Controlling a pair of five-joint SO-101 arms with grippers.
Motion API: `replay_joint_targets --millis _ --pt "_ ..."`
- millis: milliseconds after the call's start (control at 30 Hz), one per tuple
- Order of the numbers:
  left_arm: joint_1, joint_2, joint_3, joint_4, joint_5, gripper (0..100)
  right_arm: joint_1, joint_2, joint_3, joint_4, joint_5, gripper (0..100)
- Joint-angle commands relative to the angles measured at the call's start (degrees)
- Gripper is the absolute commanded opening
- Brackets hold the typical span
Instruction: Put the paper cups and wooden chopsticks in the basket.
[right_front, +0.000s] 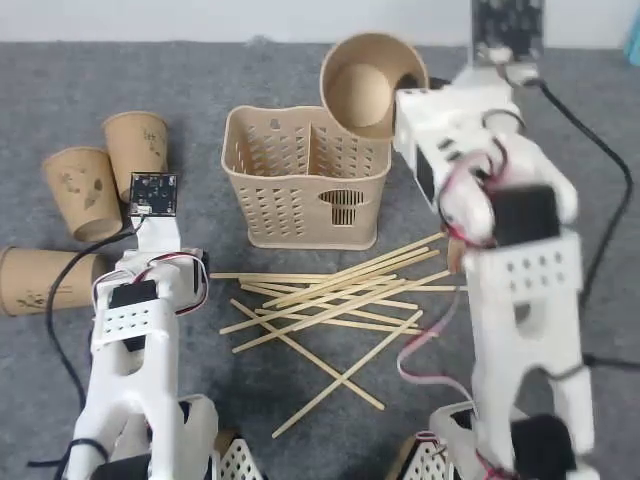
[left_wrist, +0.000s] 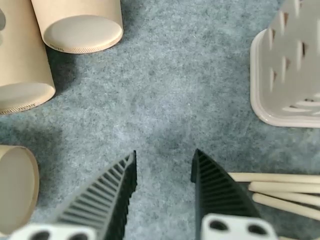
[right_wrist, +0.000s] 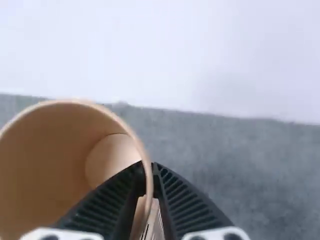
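Grey counter (right_front: 200, 70) runs back to a white wall (right_front: 200, 20), far edge not far behind the basket (right_front: 300, 190). R arm (right_front: 500, 200) rises over the counter's R side and L arm (right_front: 140, 320) sits low at front L.

Basket stands upright mid-counter w/ two compartments. A bare strip lies btwn it and three loose cups (right_front: 82, 190) at the L. One of those lies on its side at the L edge of the high view. The other two sit close together just behind it.

Sticks (right_front: 330, 300) lie in a crossed heap in front of the basket, btwn the two arms.

L tool (left_wrist: 165, 160): jaws part open, nothing btwn them, low over bare counter. Cups are to its L. Basket corner (left_wrist: 287, 65) and stick ends (left_wrist: 280, 190) are to its R.

R tool (right_wrist: 148, 172): pinched tight on the rim of a 4th cup (right_front: 368, 82), w/ one finger (right_wrist: 185, 200) outside and the other inside. This cup is up in the air, tipped on its side, mouth toward the high cam. It hangs over the basket's back R corner.
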Motion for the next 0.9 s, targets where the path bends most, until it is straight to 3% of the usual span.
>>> replay_joint_targets --millis 0,267,667,733,867 --pt "0.00 -0.26 -2.07 0.18 -0.26 17 -0.66 3.56 -7.74 4.53 1.05 0.9" --pt "0.00 -0.26 -2.07 0.18 -0.26 17 -2.51 11.12 -18.11 17.45 1.32 0.9" --pt "0.00 -0.26 -2.07 0.18 -0.26 17 -2.24 20.88 -18.46 18.77 1.41 1.2" --pt "0.00 -0.26 -2.07 0.18 -0.26 17 -2.33 22.37 -18.55 18.33 1.41 5.5" --pt "0.00 -0.26 -2.07 0.18 -0.26 17 -2.51 23.34 -18.99 17.80 1.23 26.8"
